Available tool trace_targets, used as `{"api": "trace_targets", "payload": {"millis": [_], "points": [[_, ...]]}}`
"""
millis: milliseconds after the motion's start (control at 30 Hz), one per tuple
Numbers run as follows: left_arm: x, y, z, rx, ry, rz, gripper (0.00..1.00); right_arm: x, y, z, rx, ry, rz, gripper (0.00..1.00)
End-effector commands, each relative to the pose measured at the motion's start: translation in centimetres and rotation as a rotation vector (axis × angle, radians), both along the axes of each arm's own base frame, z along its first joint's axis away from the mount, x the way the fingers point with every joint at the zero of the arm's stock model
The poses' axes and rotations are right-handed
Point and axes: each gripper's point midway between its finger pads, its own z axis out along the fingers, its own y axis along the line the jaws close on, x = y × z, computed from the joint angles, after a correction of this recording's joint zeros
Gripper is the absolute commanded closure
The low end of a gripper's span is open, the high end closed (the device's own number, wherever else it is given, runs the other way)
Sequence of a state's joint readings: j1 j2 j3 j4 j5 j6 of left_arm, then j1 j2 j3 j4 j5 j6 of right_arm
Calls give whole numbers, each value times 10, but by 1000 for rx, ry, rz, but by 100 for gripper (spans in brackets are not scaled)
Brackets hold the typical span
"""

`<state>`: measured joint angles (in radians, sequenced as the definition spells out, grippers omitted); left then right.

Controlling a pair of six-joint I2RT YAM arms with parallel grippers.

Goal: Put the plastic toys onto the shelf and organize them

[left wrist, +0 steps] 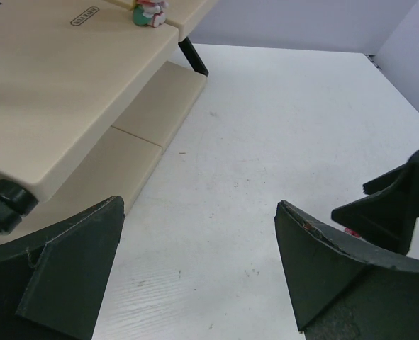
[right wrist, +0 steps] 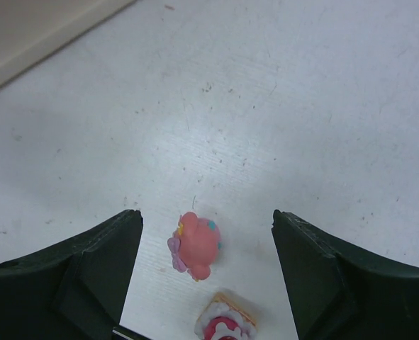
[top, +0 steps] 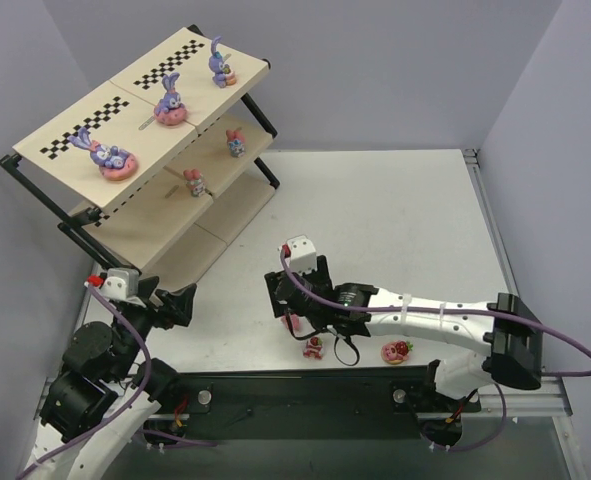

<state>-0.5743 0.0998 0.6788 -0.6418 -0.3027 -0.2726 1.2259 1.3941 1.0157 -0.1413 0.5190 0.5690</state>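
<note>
The shelf [top: 75, 130] stands at the back left. Its top board carries three purple bunnies, two of them on pink bases [top: 169, 103], and two small figures [top: 235, 142] stand on the middle tier. My right gripper [right wrist: 205, 227] is open and hangs over the table, with a pink rounded toy [right wrist: 196, 244] lying between its fingers, touching neither. Just nearer the wrist lies a strawberry-topped toy [right wrist: 225, 326]. From above, that gripper [top: 287, 300] is at the table's near middle, with two toys [top: 314, 347] [top: 397, 350] beside the arm. My left gripper [left wrist: 198, 212] is open over bare table.
In the left wrist view the shelf's middle board [left wrist: 67, 99] fills the upper left, one small figure [left wrist: 149, 12] standing on it and a black frame leg [left wrist: 193, 57] below. The right arm's gripper [left wrist: 393, 205] shows at that view's right edge.
</note>
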Motion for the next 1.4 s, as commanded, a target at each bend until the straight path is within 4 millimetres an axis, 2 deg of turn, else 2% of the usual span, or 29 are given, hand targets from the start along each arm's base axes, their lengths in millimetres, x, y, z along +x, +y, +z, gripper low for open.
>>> {"api": "trace_targets", "payload": {"millis": [0,200,367,567,600,700,733,800,867,933,1000,1033,1067,1100,1200,1367], "points": [[1,-11,10,-7,-34,-57,3,-7,-3,-38,-64,85,-48,24],[1,-14,10,-10,-27,-66,3,-20,4,-81,-143,194,-19,25],[2,-16,8,-4,-16,-72,3,-22,10,-102,-182,237,5,35],[2,-16,7,-1,-15,-73,3,-31,20,-111,-181,288,74,57],[2,-15,8,-4,-19,-72,3,-31,20,-111,-183,290,83,65],[2,-15,7,-2,-17,-73,3,-33,25,-110,-180,278,152,83],[2,-15,7,-1,-18,-73,3,-32,29,-108,-178,264,179,84],[2,-16,7,-2,-18,-76,3,-34,36,-106,-210,235,303,85],[2,-16,7,-1,-17,-77,3,-32,51,-101,-196,203,416,85],[2,-16,6,1,-16,-77,3,-37,73,-92,-202,114,647,83],[2,-16,5,3,-14,-77,3,-31,83,-89,-243,54,766,78],[2,-16,6,1,-16,-76,3,-29,86,-92,-256,57,803,77],[2,-16,5,2,-15,-76,3,-22,94,-86,-250,34,822,75],[2,-16,5,3,-14,-74,3,-12,94,-85,-255,25,826,75],[2,-16,5,4,-14,-74,3,1,104,-86,-253,-15,896,75],[3,-17,5,4,-14,-79,3,6,111,-100,-308,-64,966,75]]}}
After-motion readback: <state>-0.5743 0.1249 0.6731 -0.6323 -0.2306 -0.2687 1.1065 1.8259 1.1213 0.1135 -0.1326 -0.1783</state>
